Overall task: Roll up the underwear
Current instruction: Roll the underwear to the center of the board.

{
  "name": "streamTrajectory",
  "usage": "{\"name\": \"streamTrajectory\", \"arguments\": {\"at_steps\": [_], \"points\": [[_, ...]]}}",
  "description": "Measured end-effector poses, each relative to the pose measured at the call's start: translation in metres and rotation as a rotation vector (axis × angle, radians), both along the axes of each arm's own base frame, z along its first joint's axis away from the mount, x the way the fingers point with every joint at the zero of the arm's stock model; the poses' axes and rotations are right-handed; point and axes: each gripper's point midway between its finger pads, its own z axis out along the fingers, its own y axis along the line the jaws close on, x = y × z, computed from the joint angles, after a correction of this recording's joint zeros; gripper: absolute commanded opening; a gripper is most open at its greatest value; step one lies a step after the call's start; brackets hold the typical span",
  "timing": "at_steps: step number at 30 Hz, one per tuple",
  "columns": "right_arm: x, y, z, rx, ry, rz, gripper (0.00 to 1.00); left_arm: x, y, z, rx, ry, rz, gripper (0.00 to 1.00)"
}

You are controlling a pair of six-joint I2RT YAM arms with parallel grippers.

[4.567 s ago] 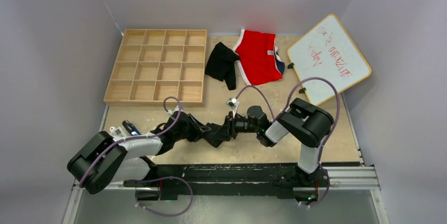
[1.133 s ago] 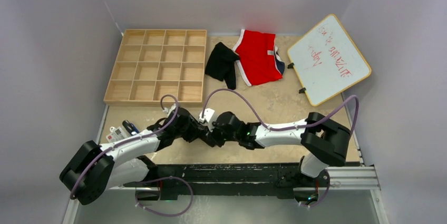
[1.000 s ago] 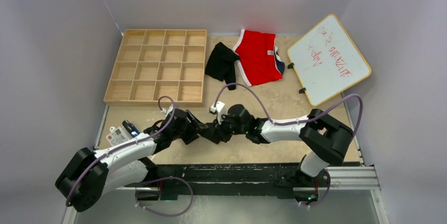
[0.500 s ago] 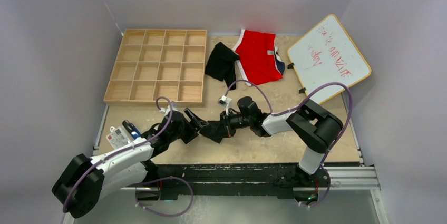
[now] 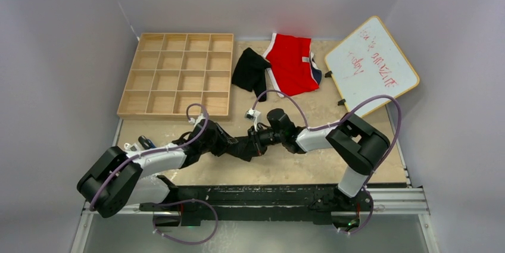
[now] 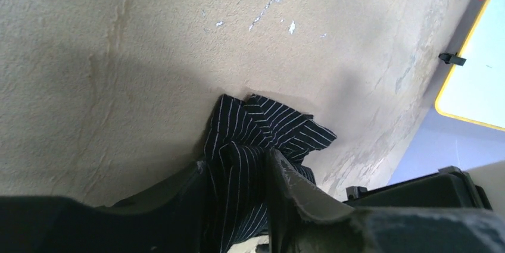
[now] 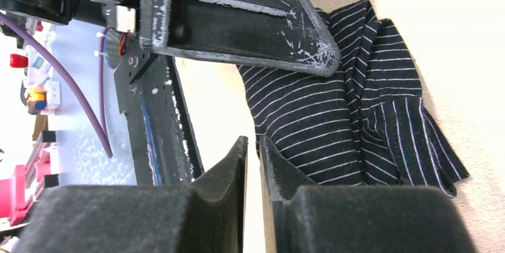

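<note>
Beige tabletop, near centre: striped underwear bunched, not yet rolled. Left end effector pinching its fabric; right end effector almost pressed together, empty, just beside. Second black underwear far, unrolled, beside red briefs. Likely early.

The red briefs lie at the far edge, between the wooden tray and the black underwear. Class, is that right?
No: the red briefs lie at the far edge between the black underwear and the whiteboard; the top view shows it.
</note>
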Motion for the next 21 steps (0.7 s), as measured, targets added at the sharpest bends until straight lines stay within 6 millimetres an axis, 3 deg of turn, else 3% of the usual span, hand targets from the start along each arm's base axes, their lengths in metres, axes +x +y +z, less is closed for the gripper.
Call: {"name": "streamTrajectory", "arguments": {"at_steps": [8, 13, 15, 18, 21], "points": [[0.003, -0.006, 0.021, -0.003, -0.103, 0.014, 0.47, -0.001, 0.001, -0.005, 0.014, 0.017, -0.001, 0.24], [0.008, -0.012, 0.047, -0.014, -0.299, 0.03, 0.58, 0.001, 0.0, -0.005, 0.028, 0.03, -0.004, 0.22], [0.01, -0.012, 0.055, -0.032, -0.415, 0.044, 0.69, 0.001, -0.001, -0.005, 0.032, 0.033, -0.006, 0.22], [0.008, -0.008, 0.053, -0.086, -0.582, 0.093, 0.7, 0.001, -0.001, -0.006, 0.034, 0.035, -0.009, 0.21], [0.001, -0.005, 0.039, -0.164, -0.734, 0.173, 0.71, 0.002, -0.002, -0.005, 0.036, 0.038, -0.013, 0.21]]}}
